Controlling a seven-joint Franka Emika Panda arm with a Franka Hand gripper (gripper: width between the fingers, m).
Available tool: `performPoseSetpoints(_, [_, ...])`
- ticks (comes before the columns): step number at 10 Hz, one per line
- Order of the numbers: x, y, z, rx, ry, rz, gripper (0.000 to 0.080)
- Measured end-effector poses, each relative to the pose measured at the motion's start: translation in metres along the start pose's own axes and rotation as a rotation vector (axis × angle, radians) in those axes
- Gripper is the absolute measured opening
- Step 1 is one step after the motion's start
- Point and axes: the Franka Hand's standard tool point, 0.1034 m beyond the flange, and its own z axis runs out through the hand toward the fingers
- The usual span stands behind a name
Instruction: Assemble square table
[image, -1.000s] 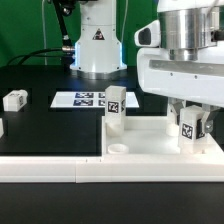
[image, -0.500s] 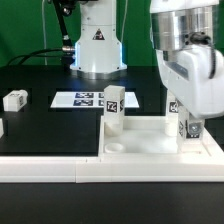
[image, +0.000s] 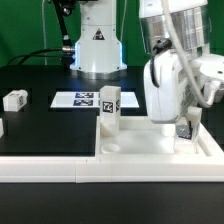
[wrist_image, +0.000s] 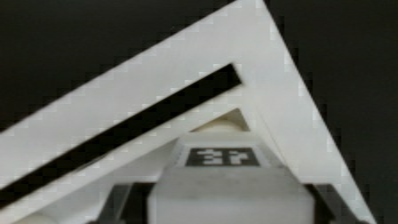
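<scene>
At the camera-side edge of the black surface (image: 50, 128), the slab (image: 140, 148) has one leg (image: 109, 108) standing at a corner, and the gripper (image: 186, 135) is pinching a second leg (image: 186, 127) down at the corner toward the exterior view's right. Over the last second the wrist has swung round and the slab has scooted slightly toward the exterior view's left. My guess is it's screwing that leg in and dragging the slab along.
</scene>
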Motion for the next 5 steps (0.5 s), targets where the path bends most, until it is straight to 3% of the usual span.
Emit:
performPoseSetpoints(2, [0.0002,-0.0001,0.0001,0.001,0.0,0.001,0.0296])
performPoseSetpoints(3, [0.0002,-0.0001,0.0001,0.001,0.0,0.001,0.0506])
performPoseSetpoints(4, [0.0002,-0.0001,0.0001,0.001,0.0,0.001,0.0506])
performPoseSetpoints(5, [0.0003,-0.0002,0.0,0.001,0.0,-0.003,0.0624])
